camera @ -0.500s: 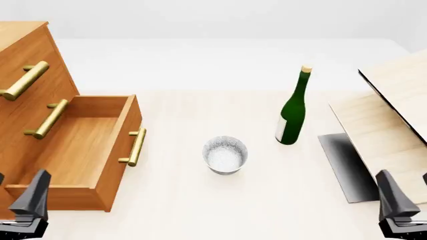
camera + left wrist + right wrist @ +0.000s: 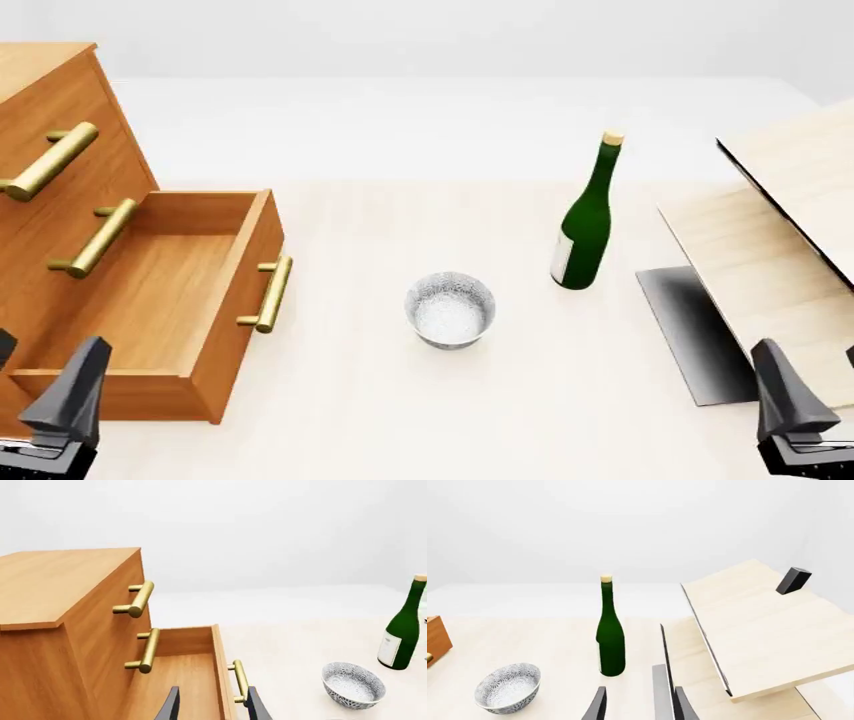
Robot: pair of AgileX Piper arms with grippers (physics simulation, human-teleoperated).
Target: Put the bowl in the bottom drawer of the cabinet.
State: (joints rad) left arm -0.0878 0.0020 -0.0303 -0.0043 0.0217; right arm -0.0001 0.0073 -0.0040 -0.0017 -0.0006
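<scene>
Two arms idle, both low at the near table edge. Only change since half a second ago: left gripper (image 2: 40,415) nudged slightly rightward by the near corner of the bottom drawer (image 2: 174,290); nothing else moved, so the task hasn't progressed. Drawer is already pulled out of the cabinet (image 2: 60,170) and empty. Bowl (image 2: 450,310) sits upright on the table, just right of the drawer's brass handle (image 2: 271,293), untouched. Green bottle (image 2: 585,225) stands beyond and to the right of the bowl, pale box (image 2: 781,250) further right. Right gripper (image 2: 637,705) hangs near that box, pointing at the bottle. Both pincers show a narrow gap, holding nothing. Next step, I'd say: reach for the bowl.
</scene>
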